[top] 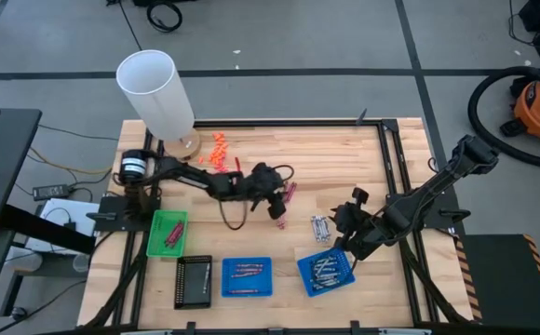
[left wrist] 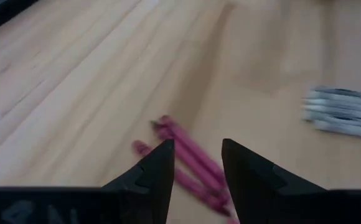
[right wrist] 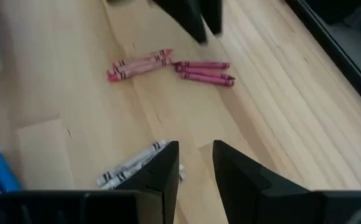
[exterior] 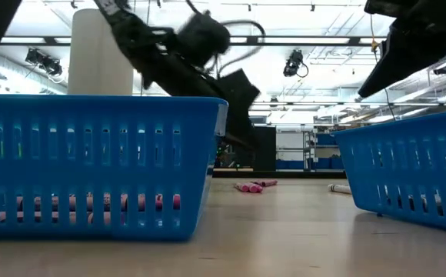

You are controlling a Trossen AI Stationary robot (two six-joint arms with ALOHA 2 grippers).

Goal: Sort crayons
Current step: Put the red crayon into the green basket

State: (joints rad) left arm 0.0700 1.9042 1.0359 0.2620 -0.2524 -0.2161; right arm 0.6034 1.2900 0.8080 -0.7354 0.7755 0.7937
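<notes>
Magenta crayons (left wrist: 190,155) lie loose on the wooden table (top: 344,158) near its middle, seen as two small groups in the right wrist view (right wrist: 140,64) (right wrist: 205,70). My left gripper (left wrist: 196,144) hovers open just above them, fingers slanting down and touching nothing. A bunch of silvery grey crayons (right wrist: 134,165) lies to their right. My right gripper (right wrist: 195,144) is open and empty near the grey bunch, above the right blue tray (top: 326,272), which holds grey crayons.
Along the near edge stand a green tray (top: 168,233) with dark red crayons, a black tray (top: 193,281) and a second blue tray (top: 247,276) with reddish crayons. Small orange pieces (top: 219,149) lie at the back beside a tall white cylinder (top: 158,93).
</notes>
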